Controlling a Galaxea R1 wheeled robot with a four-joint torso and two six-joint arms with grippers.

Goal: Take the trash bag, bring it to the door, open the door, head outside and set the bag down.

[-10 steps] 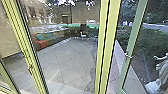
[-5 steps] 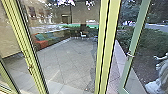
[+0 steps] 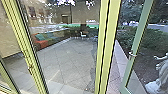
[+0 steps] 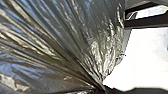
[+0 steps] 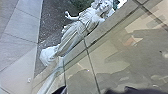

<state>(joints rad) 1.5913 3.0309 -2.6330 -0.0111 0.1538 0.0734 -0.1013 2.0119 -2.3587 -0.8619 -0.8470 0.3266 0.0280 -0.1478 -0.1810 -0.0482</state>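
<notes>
The trash bag (image 4: 57, 42) is at the left hand (image 4: 102, 89), its silvery plastic drawn into a tight neck there; the hand looks closed on that neck. How far the bag hangs from the glass door (image 3: 138, 32), I cannot tell. The neck could slip under the bag's weight, or the thin plastic tear, if it snags on the yellow-green post (image 3: 110, 37) just left of the door, across the gap. If the robot passes too near the door's free edge, the lever handle (image 3: 132, 54) there could catch the bag or an arm. The door stands ajar, and a push or gust might swing it back, narrowing the way. The right hand (image 5: 86, 91) I cannot read: neither how far open it is, nor any hold.

Well left of the door, beyond fixed glass, are red and green cushions (image 3: 41, 41); nearer to it but far off is a white chair (image 3: 82, 35). The post is the main obstacle beside the opening. Shrubs (image 3: 147, 37) lie beyond the door, and a pale draped statue (image 3: 158, 78) shows through its pane; if it stands within the door's swing, opening wider could knock it.
</notes>
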